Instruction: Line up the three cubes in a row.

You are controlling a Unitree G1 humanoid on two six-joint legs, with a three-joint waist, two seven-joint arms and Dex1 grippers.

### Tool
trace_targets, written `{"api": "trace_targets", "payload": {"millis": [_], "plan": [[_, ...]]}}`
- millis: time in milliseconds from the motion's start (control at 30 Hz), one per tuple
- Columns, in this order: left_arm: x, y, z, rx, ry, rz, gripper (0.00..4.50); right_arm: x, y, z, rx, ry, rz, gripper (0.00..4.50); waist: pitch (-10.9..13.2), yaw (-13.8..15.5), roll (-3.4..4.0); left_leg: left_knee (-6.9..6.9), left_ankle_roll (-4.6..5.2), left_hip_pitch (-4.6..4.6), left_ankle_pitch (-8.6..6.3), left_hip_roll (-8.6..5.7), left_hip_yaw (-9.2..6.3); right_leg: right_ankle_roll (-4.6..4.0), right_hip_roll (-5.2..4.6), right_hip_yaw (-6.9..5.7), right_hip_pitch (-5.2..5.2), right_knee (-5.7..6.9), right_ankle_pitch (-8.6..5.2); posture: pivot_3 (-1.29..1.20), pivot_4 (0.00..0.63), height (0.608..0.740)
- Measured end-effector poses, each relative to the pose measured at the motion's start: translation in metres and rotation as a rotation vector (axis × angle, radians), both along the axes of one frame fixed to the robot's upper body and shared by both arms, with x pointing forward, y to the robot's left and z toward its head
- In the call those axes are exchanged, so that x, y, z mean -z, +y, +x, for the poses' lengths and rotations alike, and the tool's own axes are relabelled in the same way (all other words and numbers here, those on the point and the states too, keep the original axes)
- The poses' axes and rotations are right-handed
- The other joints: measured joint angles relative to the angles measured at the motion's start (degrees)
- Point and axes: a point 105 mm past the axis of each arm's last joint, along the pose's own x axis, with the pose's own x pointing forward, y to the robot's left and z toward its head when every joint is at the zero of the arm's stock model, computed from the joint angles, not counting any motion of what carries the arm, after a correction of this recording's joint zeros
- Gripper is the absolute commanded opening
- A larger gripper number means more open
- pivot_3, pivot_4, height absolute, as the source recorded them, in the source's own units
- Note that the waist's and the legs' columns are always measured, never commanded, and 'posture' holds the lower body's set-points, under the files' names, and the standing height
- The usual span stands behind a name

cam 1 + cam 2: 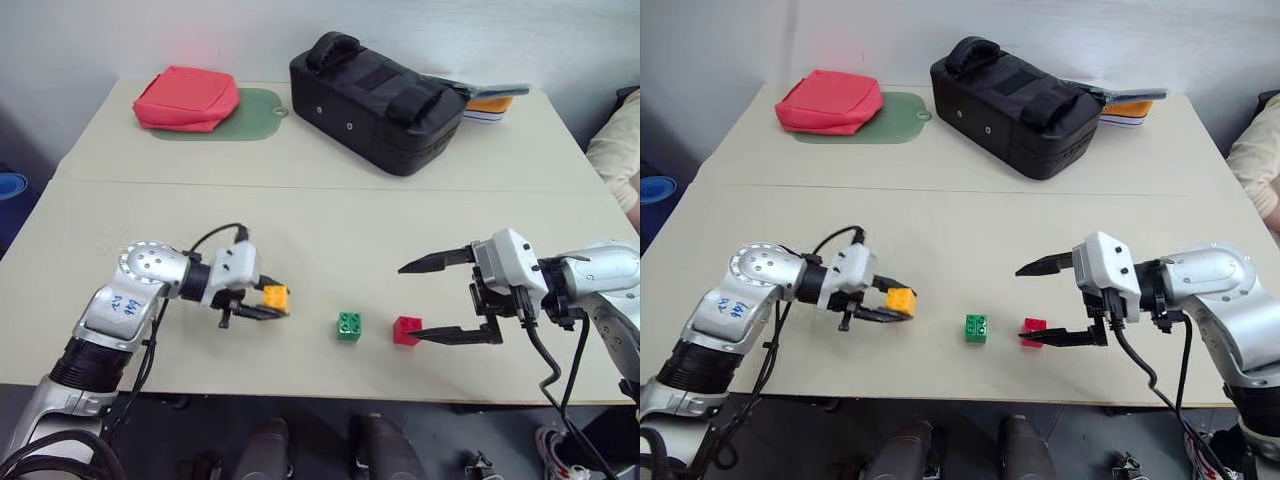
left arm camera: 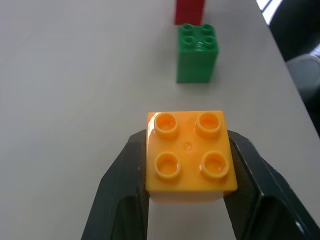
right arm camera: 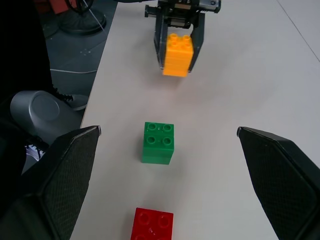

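Gripping the orange-yellow cube (image 2: 190,152), the left hand (image 1: 262,303) is clamped — the right hand (image 1: 430,300) gapes wide, empty.

Even, soft light falls over my pale beige desk (image 1: 330,215), bright without glare. Shadows under things are faint. Near my left wrist the orange-yellow studded plastic brick (image 2: 190,152) looks slightly overexposed.

Only writing I can spot is some blue handwritten marks on the silver metal shell of my left forearm (image 1: 122,305), too scrawled to read. No readable print or brand on the black padded fabric bag (image 1: 375,100), the red soft pouch (image 1: 186,98), or the studded plastic bricks.
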Motion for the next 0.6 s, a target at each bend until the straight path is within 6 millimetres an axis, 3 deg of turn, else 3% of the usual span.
{"api": "trace_targets", "payload": {"millis": [267,600], "plan": [[0.021,-0.013,0.004,0.011,0.006,0.017,1.52,0.005,-0.003,-0.006,0.026,0.004,-0.005,4.50,0.0,0.0,0.00,0.00,0.02,-0.02,0.00,0.01,0.00,0.02,0.03,0.01,-0.01,0.05,0.01,0.00,0.150,0.740],[0.026,-0.014,0.006,-0.012,-0.001,0.029,1.52,0.006,-0.005,-0.006,0.028,-0.014,-0.015,4.50,0.0,0.0,0.00,0.00,0.01,-0.01,0.01,0.04,0.00,0.02,0.06,0.02,-0.01,0.02,0.01,0.00,0.150,0.740]]}}
